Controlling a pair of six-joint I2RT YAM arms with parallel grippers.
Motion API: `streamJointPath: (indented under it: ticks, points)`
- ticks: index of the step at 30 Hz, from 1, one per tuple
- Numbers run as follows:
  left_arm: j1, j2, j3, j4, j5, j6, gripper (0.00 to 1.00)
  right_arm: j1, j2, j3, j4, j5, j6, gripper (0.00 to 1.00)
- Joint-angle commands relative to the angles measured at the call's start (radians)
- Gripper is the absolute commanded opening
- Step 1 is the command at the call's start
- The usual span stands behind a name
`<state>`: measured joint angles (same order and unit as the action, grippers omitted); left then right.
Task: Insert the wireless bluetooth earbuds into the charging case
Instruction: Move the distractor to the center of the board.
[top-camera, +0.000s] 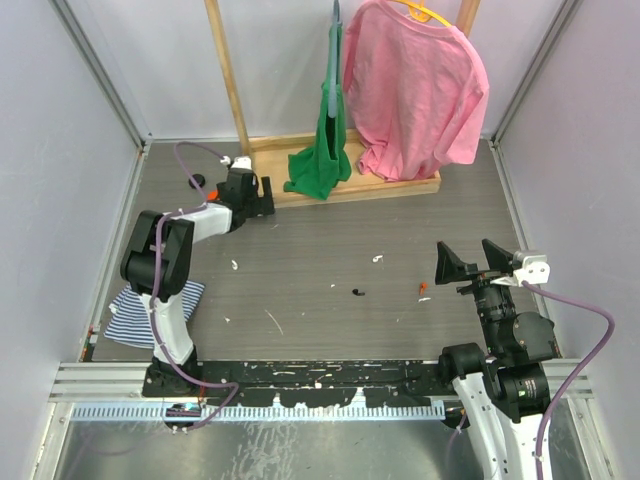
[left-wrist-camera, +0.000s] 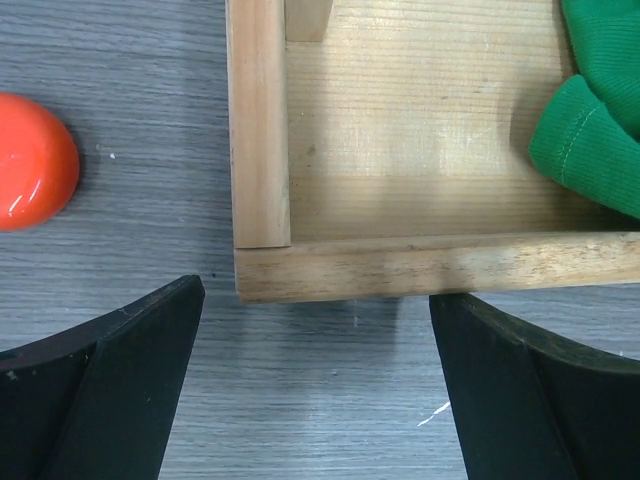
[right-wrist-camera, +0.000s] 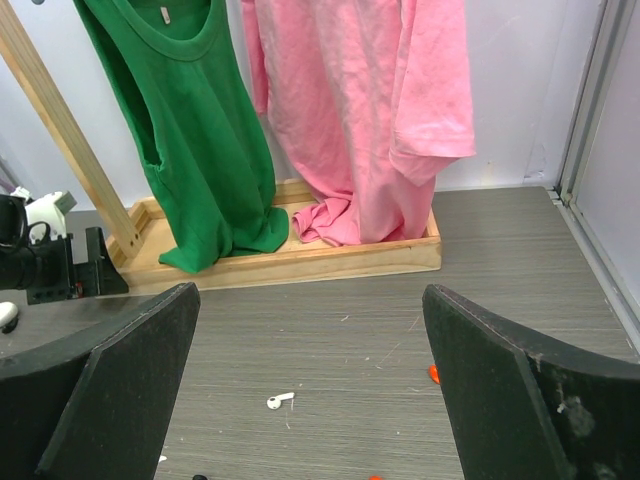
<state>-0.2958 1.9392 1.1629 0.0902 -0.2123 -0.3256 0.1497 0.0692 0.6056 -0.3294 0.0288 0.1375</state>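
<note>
Task status: nothing is inserted. A red-orange charging case is identified at the left edge of the left wrist view. The left gripper (left-wrist-camera: 316, 296) is spread wide and empty at the corner of a wooden frame (left-wrist-camera: 400, 265). The right gripper (right-wrist-camera: 310, 292) is equally wide and empty. One earbud (right-wrist-camera: 280, 401) is found loose on the worktop (right-wrist-camera: 520, 330), ahead of the right gripper and between its fingers. Its long axis is laid crosswise, with the stem pointing right.

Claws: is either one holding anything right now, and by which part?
Nothing is held: the left claw and right claw both stand open and empty.
</note>
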Motion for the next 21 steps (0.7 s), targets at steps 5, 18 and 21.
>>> streamJointPath:
  ticks: [5, 18, 21]
  points:
    - [0.021, -0.127, -0.024, 0.021, 0.044, -0.03, 0.98, 0.007, -0.033, 0.008, 0.035, 0.019, 0.003, 1.0]
    - [0.088, -0.418, -0.19, -0.133, -0.033, -0.031, 0.98, 0.007, -0.064, 0.003, 0.036, 0.017, 0.004, 1.0]
    - [0.14, -0.407, -0.175, -0.135, -0.016, -0.027, 0.98, 0.009, -0.066, 0.006, 0.029, 0.017, 0.004, 1.0]
